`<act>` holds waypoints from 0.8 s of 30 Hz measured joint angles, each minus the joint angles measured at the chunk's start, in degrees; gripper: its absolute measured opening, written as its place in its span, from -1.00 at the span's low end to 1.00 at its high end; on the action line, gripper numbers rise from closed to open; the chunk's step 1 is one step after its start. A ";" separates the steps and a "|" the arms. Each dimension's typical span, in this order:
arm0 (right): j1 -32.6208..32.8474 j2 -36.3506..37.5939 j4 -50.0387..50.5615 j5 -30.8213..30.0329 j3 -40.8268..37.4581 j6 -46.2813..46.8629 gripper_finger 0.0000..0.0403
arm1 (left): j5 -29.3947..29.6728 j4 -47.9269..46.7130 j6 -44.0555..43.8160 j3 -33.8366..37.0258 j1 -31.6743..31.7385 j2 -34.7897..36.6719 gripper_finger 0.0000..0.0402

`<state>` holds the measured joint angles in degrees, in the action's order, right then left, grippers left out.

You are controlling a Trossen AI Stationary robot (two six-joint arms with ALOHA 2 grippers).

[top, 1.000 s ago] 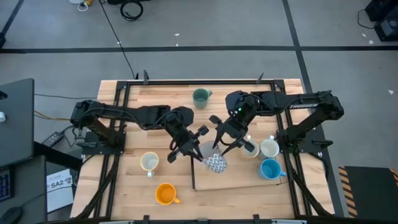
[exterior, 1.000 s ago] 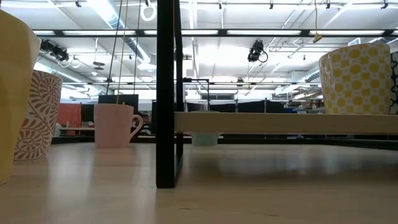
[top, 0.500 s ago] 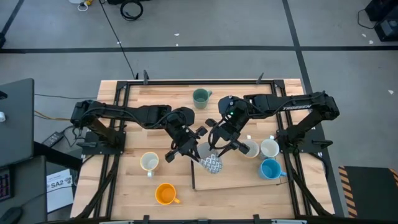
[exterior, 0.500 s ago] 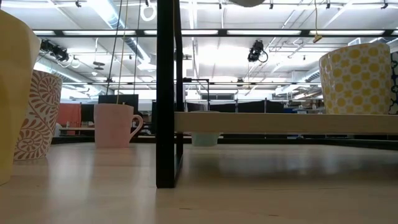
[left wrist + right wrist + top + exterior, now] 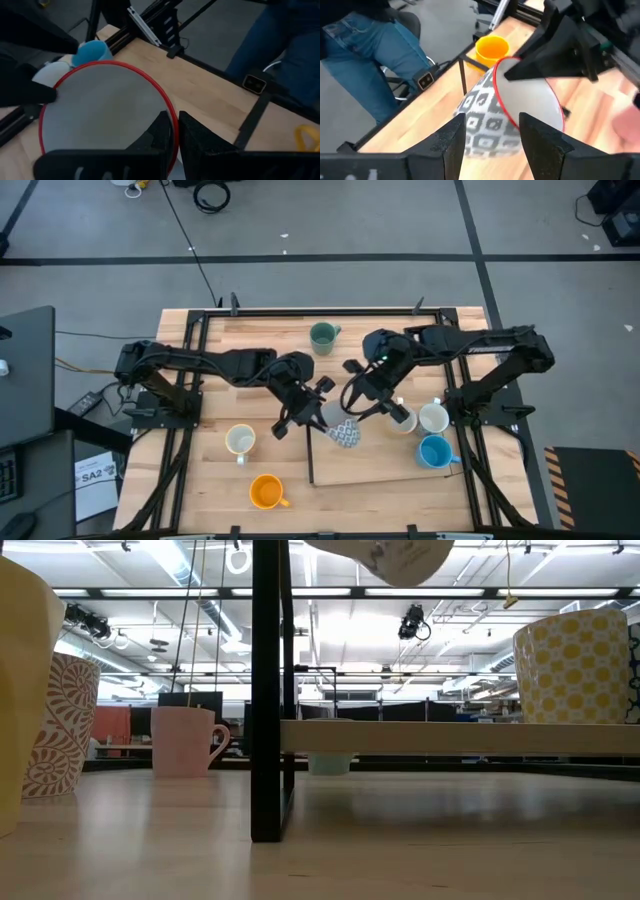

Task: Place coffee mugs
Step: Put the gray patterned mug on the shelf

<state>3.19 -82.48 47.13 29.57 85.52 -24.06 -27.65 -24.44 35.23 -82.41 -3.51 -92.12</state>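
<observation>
Wooden table: carries mugs and a thin board on a black frame at its near edge. Patterned mug with red rim: lifted over the board's left end, left gripper clamped on its rim. Right gripper: fingers apart, just beside it. Orange mug: near edge.

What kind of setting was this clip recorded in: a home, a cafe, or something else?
Most likely a robotics lab or workshop, not a home: a wooden table in a black metal frame on grey taped floor, long ceiling strip lights over a large open room, and a person in jeans beside the rig.
</observation>
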 joint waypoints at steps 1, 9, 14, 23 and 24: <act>-0.01 0.72 0.98 -0.53 0.01 0.23 -0.07 | -0.03 0.36 0.17 0.00 0.29 0.00 -0.86; 0.53 7.24 9.51 -5.77 -0.10 5.60 -0.07 | -0.47 5.99 0.56 -0.13 4.07 -2.01 -0.86; 0.91 10.79 12.47 -9.16 -0.13 7.59 -0.07 | -0.81 8.18 0.53 -0.15 5.37 -4.61 -0.86; 0.89 13.44 11.91 -10.43 -0.13 7.52 -0.07 | -0.81 7.86 -0.09 -0.04 4.68 -9.42 -0.86; 0.89 13.38 11.84 -10.48 -0.13 7.50 -0.07 | -0.74 7.50 -0.34 -0.02 4.52 -9.76 -0.86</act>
<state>4.08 -69.10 58.97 19.09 85.38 -16.56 -28.39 -16.94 34.88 -82.43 1.01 -101.88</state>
